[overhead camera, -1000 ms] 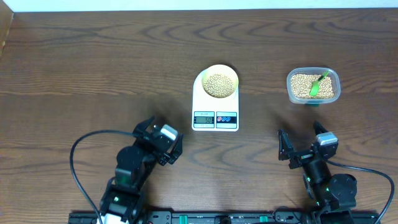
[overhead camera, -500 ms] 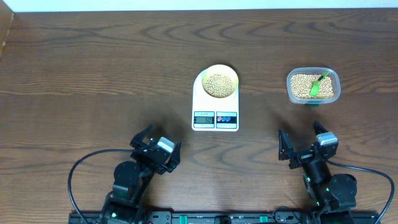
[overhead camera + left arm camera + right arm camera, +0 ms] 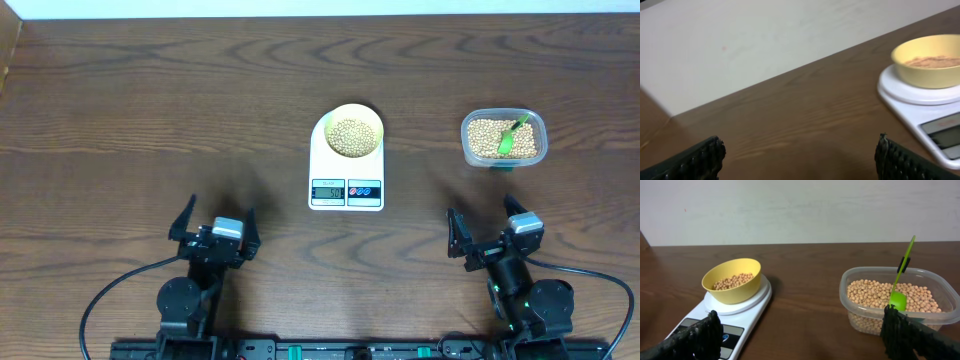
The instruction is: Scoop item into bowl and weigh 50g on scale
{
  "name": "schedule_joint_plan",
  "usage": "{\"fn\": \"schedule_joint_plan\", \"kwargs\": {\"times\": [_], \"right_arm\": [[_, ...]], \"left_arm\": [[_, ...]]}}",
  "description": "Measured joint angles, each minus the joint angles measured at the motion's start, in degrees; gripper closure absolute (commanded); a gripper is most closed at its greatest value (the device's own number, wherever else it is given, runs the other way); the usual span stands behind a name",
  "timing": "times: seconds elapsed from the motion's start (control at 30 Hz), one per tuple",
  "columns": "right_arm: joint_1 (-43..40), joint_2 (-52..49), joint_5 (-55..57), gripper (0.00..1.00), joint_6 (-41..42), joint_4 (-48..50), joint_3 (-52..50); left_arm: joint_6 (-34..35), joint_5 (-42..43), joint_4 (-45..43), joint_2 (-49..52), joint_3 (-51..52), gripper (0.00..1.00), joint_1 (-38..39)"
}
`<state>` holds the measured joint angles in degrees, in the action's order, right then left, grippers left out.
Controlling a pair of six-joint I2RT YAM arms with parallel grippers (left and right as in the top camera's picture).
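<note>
With my left gripper (image 3: 216, 216) and right gripper (image 3: 483, 222) both gaping empty and the bowl (image 3: 735, 289) of soybeans (image 3: 732, 281) on the scale (image 3: 754, 302) ahead, weighing seems done, pending a check of the display (image 3: 328, 190).

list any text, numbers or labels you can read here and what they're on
Nothing can be read with certainty.
scale display: dark digits show in the overhead view, too small and blurred to read.
buttons beside the display: coloured, no legible marks.
bowl, clear container, green scoop: no text visible.
</note>
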<state>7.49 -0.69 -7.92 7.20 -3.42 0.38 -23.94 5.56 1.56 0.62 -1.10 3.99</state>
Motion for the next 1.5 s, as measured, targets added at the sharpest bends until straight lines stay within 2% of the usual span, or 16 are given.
{"fn": "schedule_joint_plan", "kwargs": {"times": [0.13, 0.4, 0.53, 1.5], "right_arm": [[0.0, 0.0, 0.0, 0.01, 0.0, 0.0, 0.0], [0.0, 0.0, 0.0, 0.01, 0.0, 0.0, 0.0], [0.0, 0.0, 0.0, 0.01, 0.0, 0.0, 0.0], [0.0, 0.0, 0.0, 0.01, 0.0, 0.0, 0.0]], "left_arm": [[0.7, -1.5, 0.2, 0.0, 0.0, 0.02, -1.0], [10.2, -2.1, 0.2, 0.0, 0.0, 0.02, -5.3], [11.8, -2.1, 0.2, 0.0, 0.0, 0.02, -5.3], [13.3, -2.3, 0.2, 0.4, 0.0, 0.02, -5.4]]}}
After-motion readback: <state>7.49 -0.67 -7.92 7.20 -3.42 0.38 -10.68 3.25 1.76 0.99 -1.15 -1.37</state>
